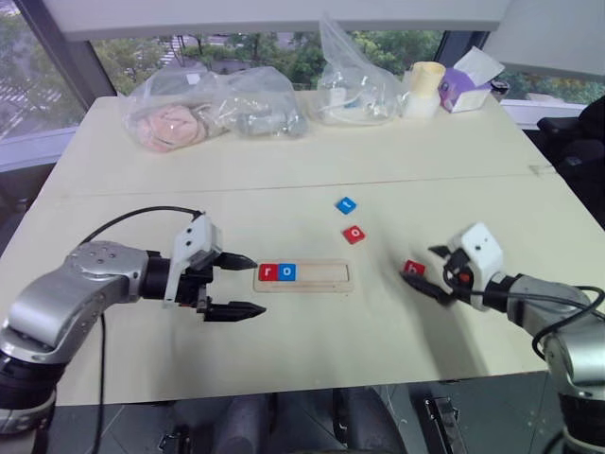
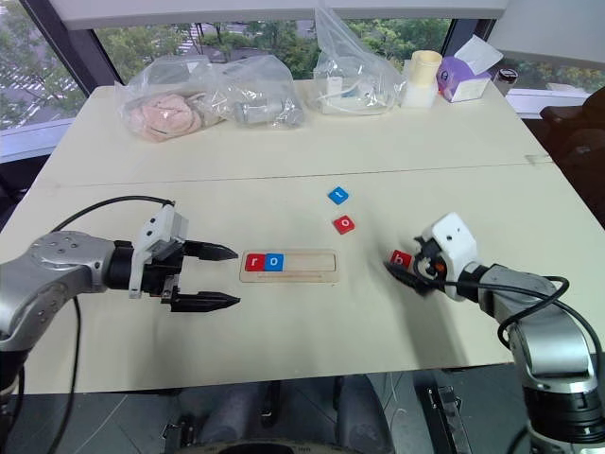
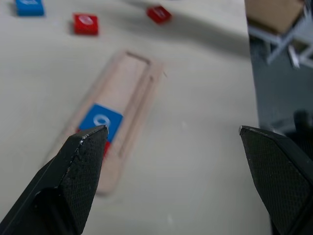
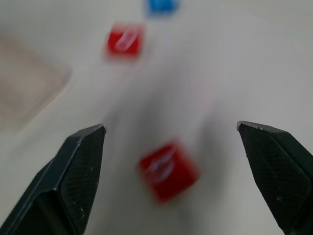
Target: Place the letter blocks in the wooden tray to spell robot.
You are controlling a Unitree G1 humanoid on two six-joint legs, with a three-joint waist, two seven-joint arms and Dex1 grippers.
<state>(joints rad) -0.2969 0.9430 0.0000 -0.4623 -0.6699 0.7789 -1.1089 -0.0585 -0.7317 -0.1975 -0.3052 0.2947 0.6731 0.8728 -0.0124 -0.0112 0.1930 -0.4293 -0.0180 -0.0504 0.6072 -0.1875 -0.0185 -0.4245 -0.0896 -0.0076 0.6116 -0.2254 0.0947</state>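
On the pale bench (image 1: 312, 350), near its middle, a wooden tray (image 1: 326, 275) lying flat, long side across the view. Inside the groove, at the left end, a red block with "r" (image 1: 268, 272) and just beside it, touching, a blue block with "o" (image 1: 287, 272); the other part of the groove bare. Beyond the tray, apart from it, a red block with "o" (image 1: 354, 234) and a little farther a blue block (image 1: 347, 204), its letter too small to read. To the right of the tray, a third red block (image 1: 413, 269) lying on the bench, just before the right end effector (image 1: 437, 272), fingers spread wide, nothing held; the block between the two fingertips in the right wrist view, not gripped. Left end effector (image 1: 248, 285) just left of the tray, also spread wide and holding nothing, pointing toward the tray's left end. At the far edge of the bench, three clear plastic bags (image 1: 217, 106) with soft things inside, a pale cup (image 1: 423, 89) and a purple tissue box (image 1: 465, 87). Nothing lying between the loose blocks and the tray.
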